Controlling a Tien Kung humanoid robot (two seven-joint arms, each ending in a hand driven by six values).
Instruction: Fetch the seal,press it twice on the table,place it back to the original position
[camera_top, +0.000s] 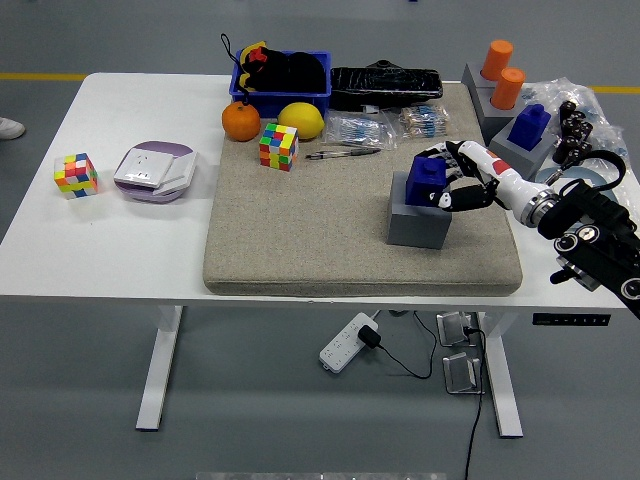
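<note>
Mat of beige fabric covers the middle of the white table and serves as reference. On the mat's right part, nearest the table's front edge of all items on it, stands a grey block with the blue seal seated on top. Right hand, entering from beyond the mat's right edge, has its fingers closed around the seal. Off the mat's left edge lie a purple-white socket box and a colour cube. Toward the mat's far side sit a second colour cube, a pen, an orange and a lemon. On its far left corner stands a blue bin; beyond the far right corner, grey stands with orange cylinders and another blue seal.
</note>
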